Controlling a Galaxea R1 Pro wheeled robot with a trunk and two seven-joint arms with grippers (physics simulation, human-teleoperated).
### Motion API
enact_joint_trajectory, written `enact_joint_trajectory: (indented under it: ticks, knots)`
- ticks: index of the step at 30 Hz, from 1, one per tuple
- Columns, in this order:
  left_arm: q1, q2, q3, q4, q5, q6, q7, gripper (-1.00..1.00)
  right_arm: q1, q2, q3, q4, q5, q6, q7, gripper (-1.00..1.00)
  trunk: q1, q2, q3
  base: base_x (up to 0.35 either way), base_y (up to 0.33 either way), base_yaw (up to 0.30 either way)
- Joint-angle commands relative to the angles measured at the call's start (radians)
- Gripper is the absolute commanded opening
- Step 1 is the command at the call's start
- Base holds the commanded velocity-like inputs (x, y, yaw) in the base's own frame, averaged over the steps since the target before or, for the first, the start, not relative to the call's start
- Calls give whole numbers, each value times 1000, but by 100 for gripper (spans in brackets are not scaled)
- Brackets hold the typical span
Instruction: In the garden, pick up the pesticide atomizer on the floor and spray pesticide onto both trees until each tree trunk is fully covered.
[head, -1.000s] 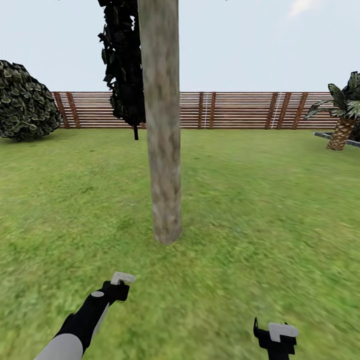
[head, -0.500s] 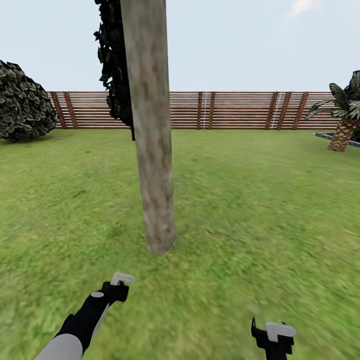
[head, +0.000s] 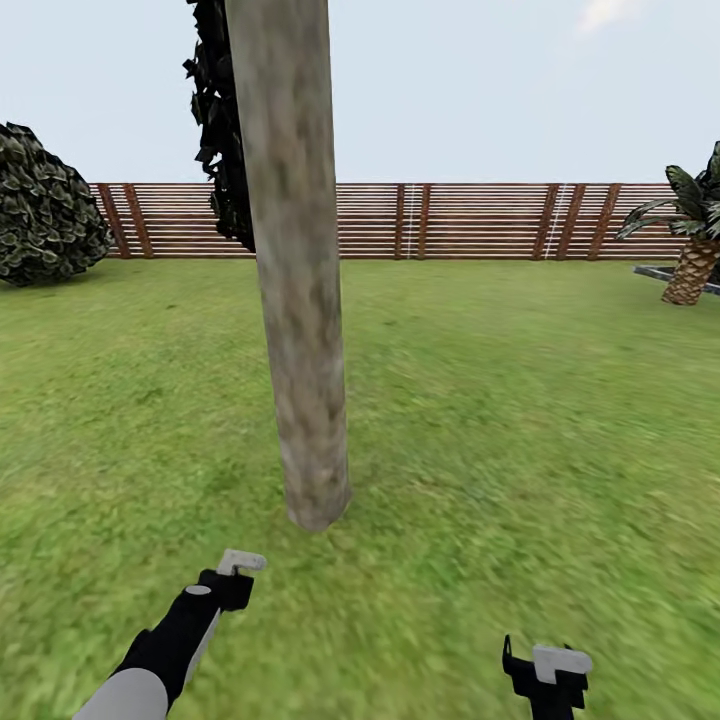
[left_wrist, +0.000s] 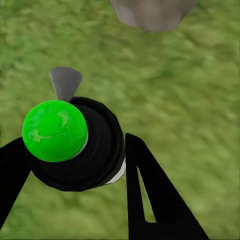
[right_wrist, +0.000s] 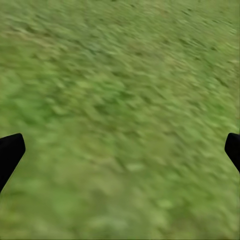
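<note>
Pesticide atomizer (left_wrist: 75, 145), green-capped, sits clamped in the left claw (left_wrist: 70, 165), low over the lawn (head: 520, 420) just short of the tree trunk (head: 300, 350). Right claw (right_wrist: 120, 150) hangs spread apart, holding nothing. Judging by this, spraying comes next: raise and aim the nozzle (head: 243, 561) at the bark.

A fenced garden: green lawn (head: 520, 420), brown slatted wooden fence (head: 470, 220), a thick tree trunk (head: 295, 300), shrub (head: 45, 205) and palm (head: 692, 250).
</note>
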Motion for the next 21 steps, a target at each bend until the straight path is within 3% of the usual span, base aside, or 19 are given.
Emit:
enact_joint_trajectory:
  ticks: [1,8,15,21]
  knots:
    - [-1,-6,-1,0,0,4,4,-100,0,0,0,0,0,0,0,100,0,0,0,29,0,0]
    - [-9,-47,-5,0,1,98,4,-100,0,0,1,0,1,0,0,100,0,0,0,8,0,0]
    - [-11,-93,-6,-2,-1,118,0,-100,0,0,1,0,1,0,0,100,0,0,0,0,0,0]
    - [-9,-82,0,-12,-1,121,2,-100,0,0,0,-3,0,0,-1,100,0,0,0,5,2,0]
